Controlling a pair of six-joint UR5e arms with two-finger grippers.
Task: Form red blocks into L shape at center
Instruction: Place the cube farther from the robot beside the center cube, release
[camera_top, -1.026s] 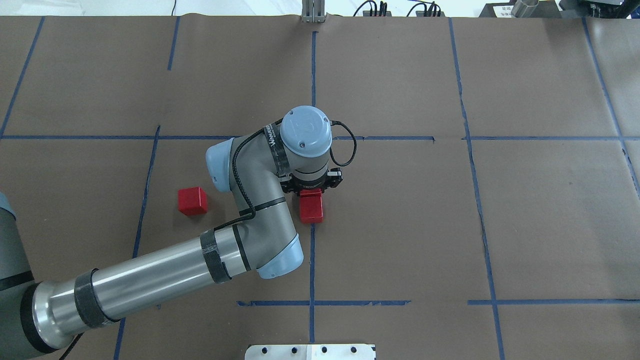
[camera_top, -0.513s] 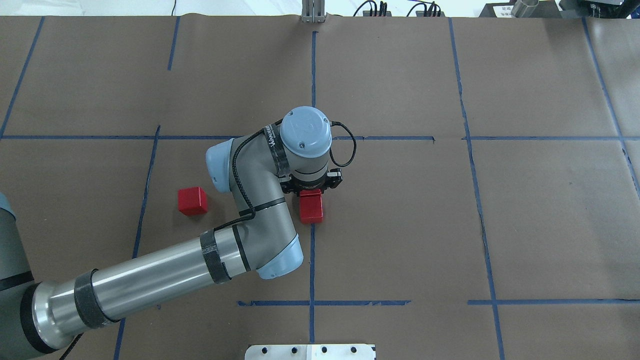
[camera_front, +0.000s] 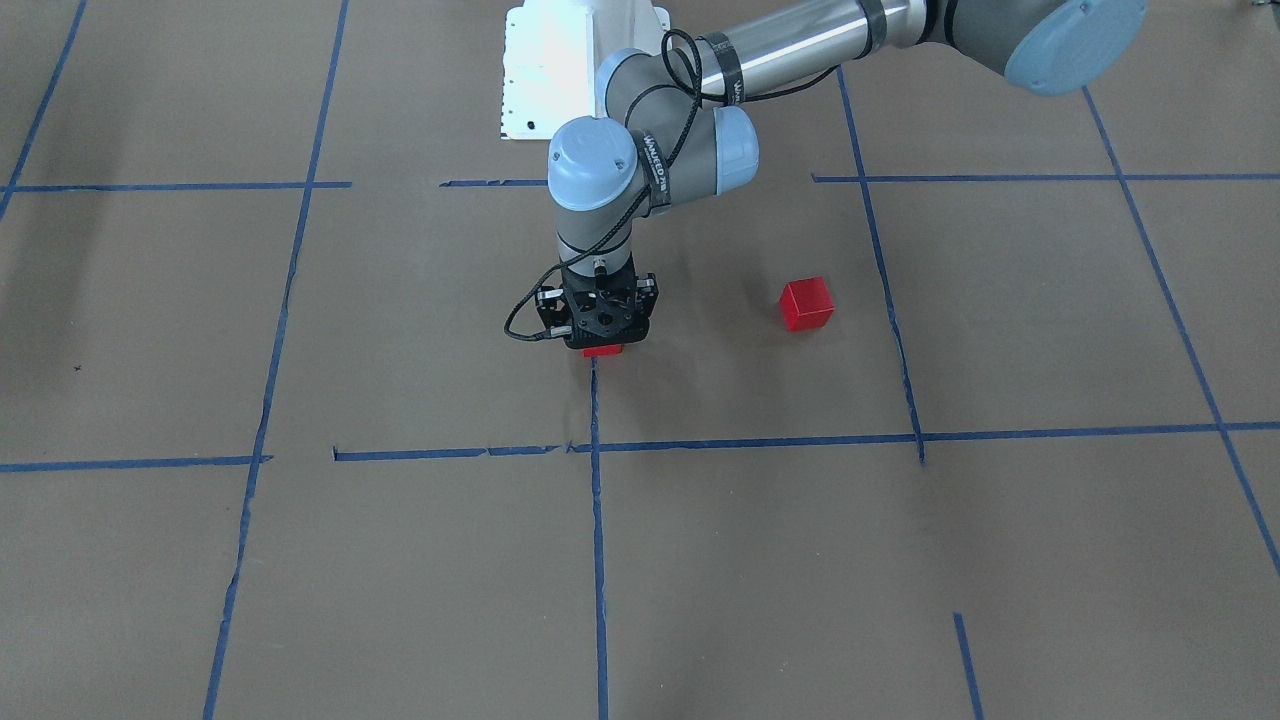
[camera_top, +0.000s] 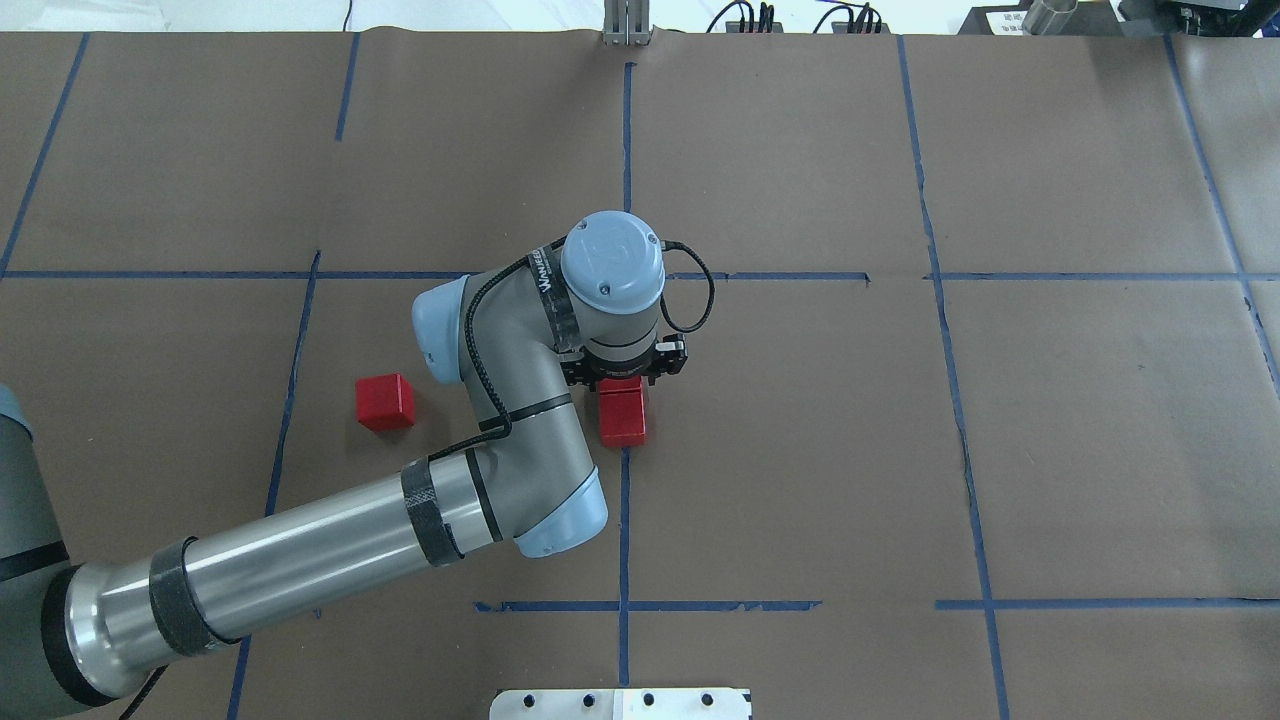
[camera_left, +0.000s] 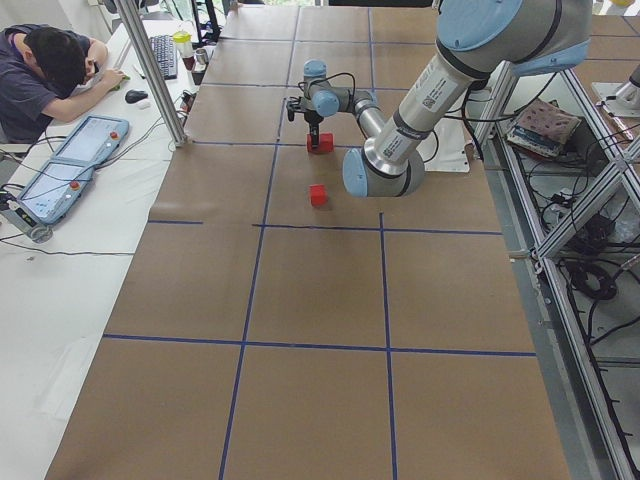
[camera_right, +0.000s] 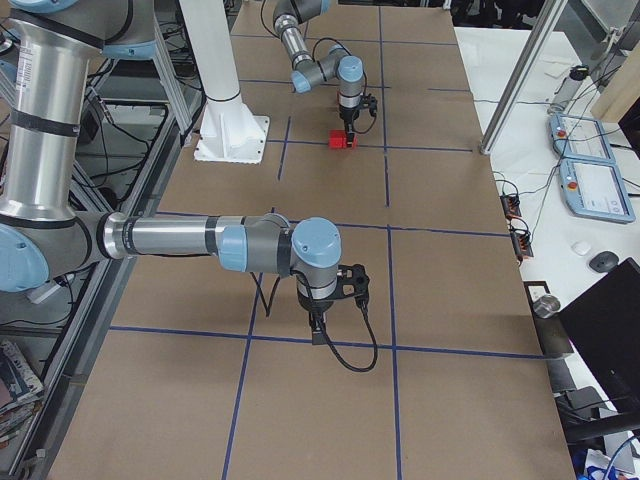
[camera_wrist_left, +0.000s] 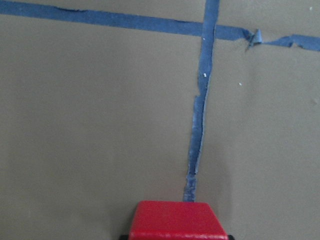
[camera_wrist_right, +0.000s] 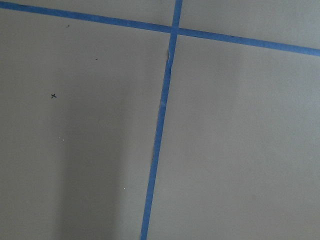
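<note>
My left gripper (camera_top: 624, 378) points straight down at the center (camera_top: 690, 440), where a blue tape line ends. Its jaws stand against the sides of a red block (camera_wrist_left: 177, 221), which sits low on the paper; in the front view only a red sliver (camera_front: 602, 350) shows under it. A second red block (camera_top: 622, 422) lies right beside it, on the robot's side. A third red block (camera_top: 385, 402) lies alone to the left, but to the right in the front view (camera_front: 806, 304). My right gripper (camera_right: 318, 332) shows only in the exterior right view; it is open.
The brown paper carries a grid of blue tape (camera_top: 625, 520). The robot's white base plate (camera_top: 620, 704) is at the near edge. The left arm's elbow (camera_top: 520, 400) hangs between the lone block and the pair. An operator (camera_left: 45, 75) sits beyond the table's far side.
</note>
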